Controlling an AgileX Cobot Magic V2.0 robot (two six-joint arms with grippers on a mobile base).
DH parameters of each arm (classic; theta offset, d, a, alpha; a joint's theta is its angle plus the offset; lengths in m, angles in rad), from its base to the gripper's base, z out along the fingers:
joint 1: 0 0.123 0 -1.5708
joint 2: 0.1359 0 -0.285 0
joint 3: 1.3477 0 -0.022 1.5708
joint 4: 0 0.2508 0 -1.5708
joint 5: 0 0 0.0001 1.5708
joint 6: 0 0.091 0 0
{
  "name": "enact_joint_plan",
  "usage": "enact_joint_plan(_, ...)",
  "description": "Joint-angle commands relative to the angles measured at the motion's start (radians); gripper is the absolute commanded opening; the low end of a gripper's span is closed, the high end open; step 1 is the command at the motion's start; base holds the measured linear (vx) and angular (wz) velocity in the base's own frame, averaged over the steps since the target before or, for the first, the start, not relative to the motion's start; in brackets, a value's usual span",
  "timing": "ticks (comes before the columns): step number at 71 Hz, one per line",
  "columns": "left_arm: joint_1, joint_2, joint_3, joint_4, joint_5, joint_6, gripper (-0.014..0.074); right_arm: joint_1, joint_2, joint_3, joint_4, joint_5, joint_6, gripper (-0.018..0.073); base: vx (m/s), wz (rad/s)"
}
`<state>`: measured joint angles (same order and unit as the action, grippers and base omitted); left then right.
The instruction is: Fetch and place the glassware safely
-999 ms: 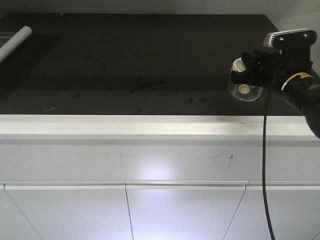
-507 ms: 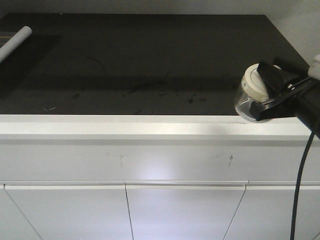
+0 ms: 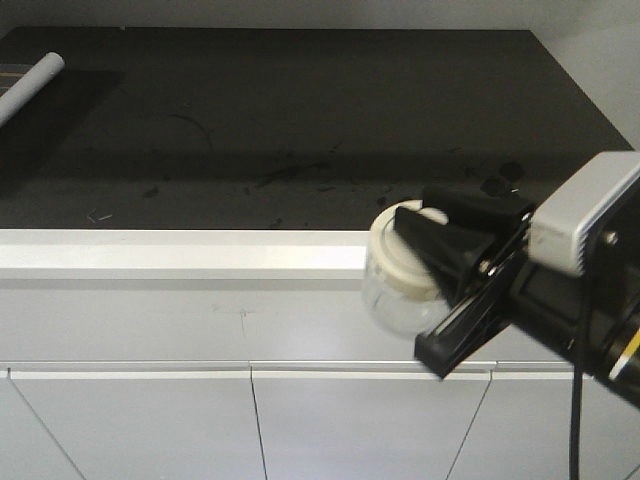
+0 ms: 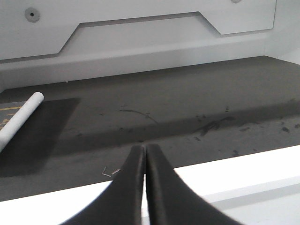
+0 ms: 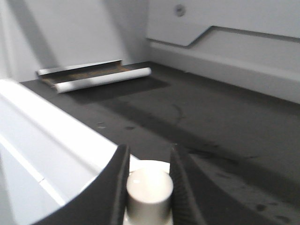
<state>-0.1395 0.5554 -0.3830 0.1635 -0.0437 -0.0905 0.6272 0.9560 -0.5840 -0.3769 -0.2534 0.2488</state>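
Right end effector (image 3: pixel 418 285): clenched on the glass jar (image 3: pixel 392 300), which is held between two black fingers (image 3: pixel 440 245); it is seen at the right-hand stretch of the white front edge (image 3: pixel 200 250) of the table (image 3: pixel 300 120).
Right end effector, wrist view (image 5: pixel 149 149): the lid's knob (image 5: pixel 149 190) is framed between the two curved fingers, with the white front edge running away to the left of them.
Left end effector (image 4: pixel 144 157): clenched with nothing between the fingers, which are pressed together tip to tip; it is poised above the white front edge and pointed across the dark tabletop.
Glass jar: carried off the surface and tilted, with its outline overlapping the white front edge and the pale panel just below that edge. Whether it hangs over the edge or in front of it cannot be told.
Lid (image 3: pixel 392 258): off-white and round, seated on the jar, partly covered by the upper finger.
White tube (image 3: pixel 30 85): laid on the dark top well behind the white front edge, at its far left end.
Grey camera housing (image 3: pixel 585 215): mounted on the right wrist, behind the fingers, at the right end of the white front edge.
Black cable (image 3: pixel 575 430): hung down from the right arm, below the white front edge.
Cabinet doors (image 3: pixel 150 420): white and closed, set beneath the white front edge.
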Motion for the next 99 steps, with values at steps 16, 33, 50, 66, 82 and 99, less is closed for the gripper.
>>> enact_joint_plan(16, -0.008, 0.000, -0.025, -0.008, -0.072, -0.009, -0.0007, 0.182, -0.021, -0.032, 0.015, -0.037, -0.003, -0.0002, 0.00, 0.00)
enact_joint_plan(33, -0.008, 0.000, -0.025, -0.008, -0.072, -0.009, -0.0007, 0.195, -0.021, -0.032, 0.015, -0.026, -0.003, -0.0001, 0.00, 0.00)
enact_joint_plan(50, -0.008, 0.000, -0.025, -0.008, -0.072, -0.009, -0.0007, 0.195, -0.021, -0.032, 0.015, -0.025, -0.003, -0.0001, 0.00, 0.00)
enact_joint_plan(66, -0.008, 0.000, -0.025, -0.008, -0.072, -0.009, -0.0007, 0.195, -0.021, -0.032, 0.015, -0.025, -0.003, -0.0001, 0.00, 0.00)
enact_joint_plan(82, -0.008, 0.000, -0.025, -0.008, -0.072, -0.009, -0.0007, 0.195, -0.021, -0.032, 0.015, -0.025, -0.003, -0.0001, 0.00, 0.00)
enact_joint_plan(99, -0.008, 0.000, -0.025, -0.008, -0.072, -0.009, -0.0007, 0.195, -0.021, -0.032, 0.015, -0.025, -0.003, -0.0001, 0.00, 0.00)
